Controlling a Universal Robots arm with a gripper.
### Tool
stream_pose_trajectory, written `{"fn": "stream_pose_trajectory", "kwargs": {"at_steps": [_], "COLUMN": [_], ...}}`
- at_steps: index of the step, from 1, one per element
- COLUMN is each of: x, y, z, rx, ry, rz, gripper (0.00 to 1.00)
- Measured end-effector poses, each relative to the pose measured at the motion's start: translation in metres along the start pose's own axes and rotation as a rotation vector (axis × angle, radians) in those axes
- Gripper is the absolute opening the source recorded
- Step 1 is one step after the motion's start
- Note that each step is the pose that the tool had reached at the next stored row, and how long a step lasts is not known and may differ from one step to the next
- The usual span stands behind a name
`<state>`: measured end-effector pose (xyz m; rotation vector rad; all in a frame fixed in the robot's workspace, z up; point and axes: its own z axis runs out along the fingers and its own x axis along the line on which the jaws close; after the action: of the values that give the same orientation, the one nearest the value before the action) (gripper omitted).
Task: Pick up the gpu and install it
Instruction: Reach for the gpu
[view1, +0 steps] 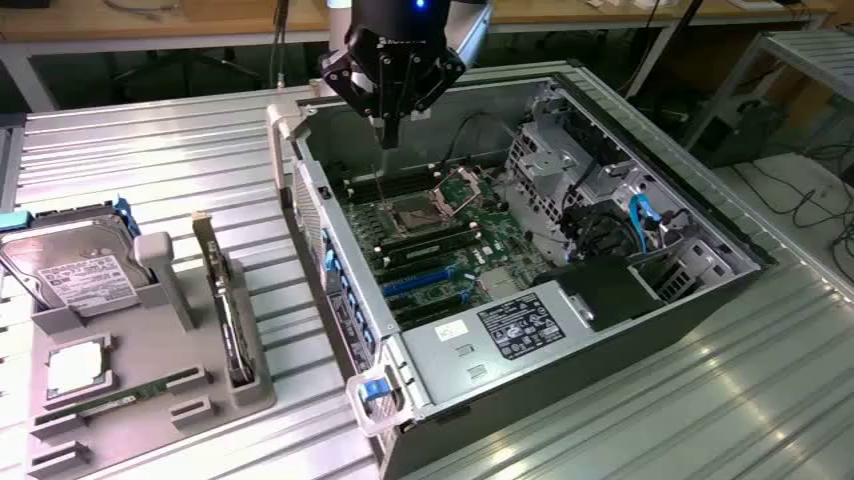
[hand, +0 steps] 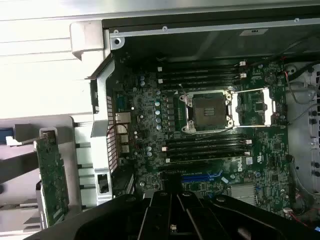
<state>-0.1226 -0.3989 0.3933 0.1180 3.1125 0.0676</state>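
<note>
Ribbed metal table (view1: 147, 150), wooden bench (view1: 200, 15) behind.

chunky matte black angular gripper (view1: 388, 138), slim dark fingers (view1: 388, 122) pretty narrow, black linkage arms (view1: 350, 78) splayed above the fingers, tiny blue light (view1: 418, 5) higher up, silvery grey rounded wrist housing (view1: 470, 30)

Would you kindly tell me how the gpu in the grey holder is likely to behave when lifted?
The gpu is a thin bare circuit board, so probably stiff, light, yet fragile. It stands on edge in a slot of the holder, so it may bind or tip if pulled askew.
</note>
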Motion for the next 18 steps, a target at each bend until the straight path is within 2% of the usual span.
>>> {"fn": "stream_pose_trajectory", "kwargs": {"at_steps": [18], "x": [0.013], "y": [-0.0012], "z": [-0.0004], "rx": [0.0000], "ry": [0.0000], "rz": [0.000], "gripper": [0.11]}}
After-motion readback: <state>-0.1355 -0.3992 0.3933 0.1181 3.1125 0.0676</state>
